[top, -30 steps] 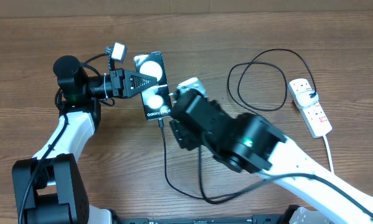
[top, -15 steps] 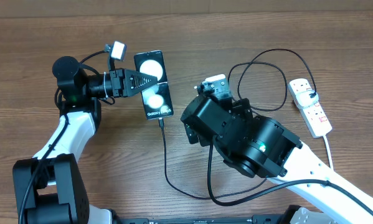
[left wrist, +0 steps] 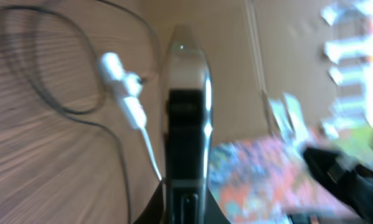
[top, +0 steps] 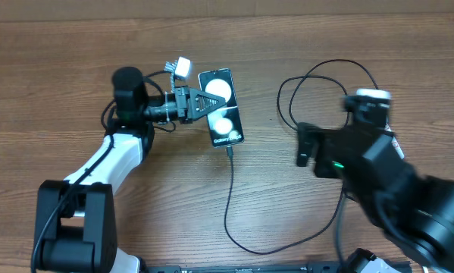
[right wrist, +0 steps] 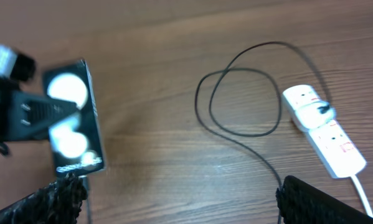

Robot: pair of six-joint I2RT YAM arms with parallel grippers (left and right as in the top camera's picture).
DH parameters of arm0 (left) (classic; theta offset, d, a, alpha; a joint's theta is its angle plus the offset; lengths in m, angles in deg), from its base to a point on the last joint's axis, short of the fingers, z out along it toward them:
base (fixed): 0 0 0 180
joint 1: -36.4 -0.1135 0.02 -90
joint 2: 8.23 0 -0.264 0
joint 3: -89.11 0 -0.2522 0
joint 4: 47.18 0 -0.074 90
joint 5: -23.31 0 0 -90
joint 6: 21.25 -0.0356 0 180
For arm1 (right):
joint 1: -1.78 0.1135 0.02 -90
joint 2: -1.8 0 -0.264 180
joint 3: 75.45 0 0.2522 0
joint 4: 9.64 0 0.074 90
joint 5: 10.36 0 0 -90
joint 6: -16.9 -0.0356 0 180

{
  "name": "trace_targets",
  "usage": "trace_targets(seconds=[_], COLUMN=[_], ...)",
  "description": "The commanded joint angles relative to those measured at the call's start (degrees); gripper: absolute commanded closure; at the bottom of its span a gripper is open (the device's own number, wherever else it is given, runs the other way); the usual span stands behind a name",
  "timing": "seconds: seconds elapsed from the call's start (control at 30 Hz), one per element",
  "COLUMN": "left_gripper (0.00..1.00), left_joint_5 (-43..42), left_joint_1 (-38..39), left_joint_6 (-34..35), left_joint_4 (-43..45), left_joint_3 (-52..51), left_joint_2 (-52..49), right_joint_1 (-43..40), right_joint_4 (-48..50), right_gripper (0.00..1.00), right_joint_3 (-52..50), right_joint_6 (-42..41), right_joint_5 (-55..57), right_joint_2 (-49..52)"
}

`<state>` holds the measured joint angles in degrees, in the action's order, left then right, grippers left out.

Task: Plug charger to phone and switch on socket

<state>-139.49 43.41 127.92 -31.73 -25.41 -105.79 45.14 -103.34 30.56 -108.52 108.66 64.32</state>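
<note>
The black phone [top: 228, 125] with two bright reflections is held flat, screen up, above the table by my left gripper [top: 208, 106], which is shut on its side. In the left wrist view the phone [left wrist: 186, 118] is seen edge-on between the fingers [left wrist: 186, 208]. The black charger cable [top: 230, 189] is plugged into the phone's bottom end [top: 230, 150]. The white socket strip [right wrist: 324, 132] with the charger plug [right wrist: 314, 112] in it lies at the right. My right gripper [right wrist: 186, 202] is open and empty, above the table between phone and strip. In the overhead view my right arm [top: 378, 167] hides the strip.
The cable loops on the table [right wrist: 239, 102] left of the strip and trails toward the front edge [top: 272, 246]. The strip's white lead [right wrist: 360, 186] runs off toward the front right. The strip also shows blurred in the left wrist view [left wrist: 121, 87].
My left gripper has carried the phone to the right. My right arm has pulled away from the phone's bottom end and swung right over the strip. The cable stays in the phone.
</note>
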Motion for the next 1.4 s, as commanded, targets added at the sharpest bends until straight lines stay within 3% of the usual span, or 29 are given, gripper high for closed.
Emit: trace_targets(seconds=[0.0,0.13,0.33,0.4,0.47,0.57,0.67,0.83,1.03,1.23,1.37], left_gripper=[0.96,0.96,0.96,0.96,0.96,0.96,0.96,0.96,0.96,0.93,0.86], left_joint_5=[10.6,10.0,-5.1,-5.1,-1.0,14.2,23.9,25.3,25.4,27.8,30.1], left_joint_1=[2.8,5.9,5.4,4.2,3.2,2.2,2.1,2.1,2.0,2.0,2.0], left_joint_6=[-7.2,-17.5,-36.2,-40.2,-43.1,-49.7,-57.1,-67.3,-68.7,-62.3,-58.7], left_joint_4=[-4.8,-18.0,-36.9,-40.8,-44.7,-57.1,-67.4,-71.9,-68.8,-67.1,-67.5], left_joint_3=[2.2,8.8,19.7,20.8,20.8,20.8,20.9,20.9,20.7,20.7,20.7], left_joint_2=[-1.9,-7.1,-19.1,-21.9,-23.4,-24.0,-24.0,-24.0,-24.0,-24.0,-24.0], right_joint_1=[-1.3,-1.4,-1.4,-1.4,-1.4,-1.4,-1.4,-1.4,-1.4,-1.4,-1.4], right_joint_4=[-0.4,-0.8,-2.8,-3.0,-3.0,-2.9,-2.7,-1.6,-1.6,-1.1,-0.6], right_gripper=[0.00,0.00,0.00,0.00,0.00,0.00,0.00,0.00,0.00,0.00,0.00], right_joint_3=[1.3,1.3,1.2,1.2,1.2,1.2,1.2,1.2,1.2,1.2,1.2], right_joint_6=[-0.6,-0.6,-0.6,-0.6,-0.6,-0.6,-0.6,-0.6,-0.6,-0.6,-0.6], right_joint_5=[0.7,0.7,0.7,0.7,0.7,0.7,0.8,0.8,0.8,0.8,0.8], right_joint_2=[-2.3,-3.4,-3.3,-3.3,-3.3,-3.3,-3.3,-3.3,-3.3,-3.3,-3.3])
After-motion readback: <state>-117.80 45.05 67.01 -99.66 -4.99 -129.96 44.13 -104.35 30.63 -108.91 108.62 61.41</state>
